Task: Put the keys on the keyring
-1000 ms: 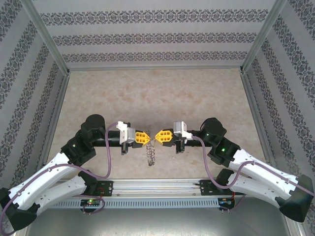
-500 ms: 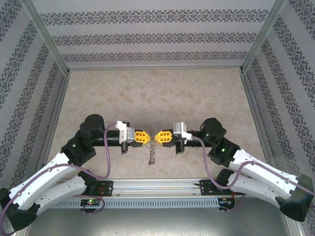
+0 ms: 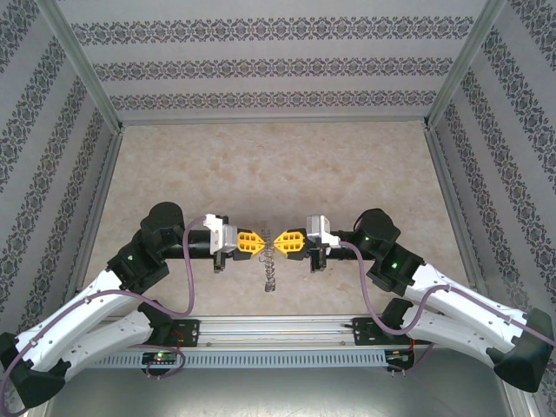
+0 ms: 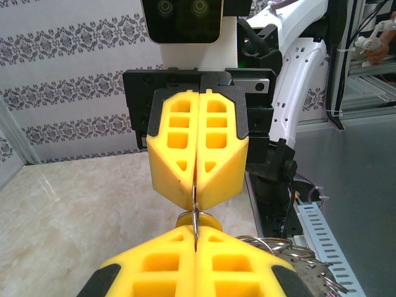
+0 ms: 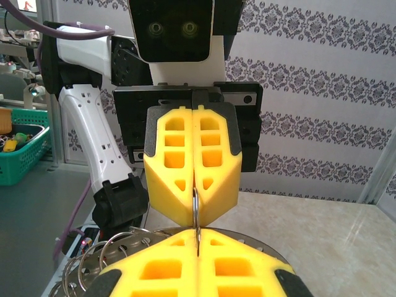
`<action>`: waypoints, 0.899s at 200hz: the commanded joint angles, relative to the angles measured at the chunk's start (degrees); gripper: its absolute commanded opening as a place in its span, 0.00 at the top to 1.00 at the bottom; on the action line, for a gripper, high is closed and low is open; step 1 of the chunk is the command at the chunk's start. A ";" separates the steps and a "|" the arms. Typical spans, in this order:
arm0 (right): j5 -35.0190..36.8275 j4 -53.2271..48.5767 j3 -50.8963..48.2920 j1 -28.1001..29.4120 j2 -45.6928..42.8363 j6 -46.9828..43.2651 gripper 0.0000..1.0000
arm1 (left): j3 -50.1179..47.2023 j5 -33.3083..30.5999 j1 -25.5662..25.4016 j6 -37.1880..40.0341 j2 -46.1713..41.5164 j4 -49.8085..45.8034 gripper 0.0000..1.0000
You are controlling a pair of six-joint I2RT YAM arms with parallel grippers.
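**Two hands tip to tip on the keyring**

In the top view the left hand [image 3: 263, 242] and right hand [image 3: 277, 242] meet nose to nose at lower centre of the frame, above the pale marbled surface [image 3: 278, 165]. Both have their yellow fingers pressed together. The keyring [image 3: 269, 271] hangs edge-on just under the meeting point, clear of the surface.

In the left wrist view a thin wire of the ring runs from the seam of the right hand's fingers into the left hand's seam, so both are clamped on it. A small yellow-orange key [image 4: 197, 218] head sits just at the tips, and the wire loops spread to the lower right.
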 commanded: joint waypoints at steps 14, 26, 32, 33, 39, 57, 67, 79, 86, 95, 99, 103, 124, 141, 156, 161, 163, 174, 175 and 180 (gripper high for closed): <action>-1.33 1.64 -0.11 0.78 -0.22 0.94 1.00 | -0.38 1.00 0.96 -0.92 -1.04 3.98 1.00; -1.53 1.70 -0.02 0.76 -0.37 1.18 1.00 | -0.38 0.93 0.96 -0.91 -1.07 3.97 1.00; -1.54 1.66 0.07 0.78 -0.31 1.17 1.00 | -0.43 0.94 0.98 -0.92 -1.12 4.06 1.00; -1.54 1.75 0.07 0.78 -0.31 1.17 1.00 | -0.42 0.96 0.97 -0.92 -1.16 4.08 1.00; -1.62 1.74 0.15 0.78 -0.18 1.14 1.00 | -0.45 1.02 0.96 -0.92 -1.16 4.14 1.00; -1.70 1.83 0.24 0.86 -0.04 1.24 1.00 | -0.44 1.16 1.00 -1.01 -1.12 4.22 1.00; -1.76 1.93 0.25 0.87 0.11 1.34 1.00 | -0.43 1.19 0.96 -1.00 -1.10 4.19 1.00; -1.93 2.11 0.33 0.95 0.31 1.34 1.00 | -0.46 1.18 0.96 -0.92 -1.10 4.10 1.00; -1.98 2.18 0.33 0.96 0.36 1.34 1.00 | -0.45 1.18 0.96 -0.92 -1.08 4.11 1.00; -2.02 2.19 0.50 0.95 0.48 1.29 1.00 | -0.35 1.08 1.00 -0.83 -1.11 4.04 1.00; -2.19 2.24 0.51 0.98 0.49 1.34 1.00 | -0.37 1.01 0.97 -0.75 -1.11 3.93 1.00; -2.30 2.31 0.59 1.02 0.57 1.38 1.00 | -0.33 0.96 0.98 -0.69 -1.11 3.97 1.00; -2.56 2.18 0.82 1.04 0.66 1.42 1.00 | -0.33 0.99 1.03 -0.57 -0.93 4.01 1.00; -2.59 2.20 0.86 1.13 0.39 1.51 1.00 | -0.29 0.96 1.04 -0.48 -0.85 3.89 1.00; -2.75 2.23 1.12 1.13 0.27 1.58 1.00 | -0.19 0.99 1.09 -0.39 -0.77 3.83 1.00; -2.83 2.26 1.20 1.16 0.31 1.60 1.00 | -0.22 1.03 1.05 -0.39 -0.77 3.86 1.00; -2.85 2.36 1.21 1.21 0.31 1.65 1.00 | -0.17 1.04 1.04 -0.39 -0.77 3.77 1.00; -3.07 2.59 1.39 1.22 0.39 1.76 1.00 | -0.11 0.94 1.04 -0.21 -0.77 3.53 1.00; -3.10 2.56 1.39 1.22 0.43 1.77 1.00 | -0.08 0.92 1.04 -0.17 -0.77 3.51 1.00; -3.12 2.58 1.56 1.22 0.60 1.76 1.00 | -0.05 0.91 1.04 -0.13 -0.72 3.40 1.00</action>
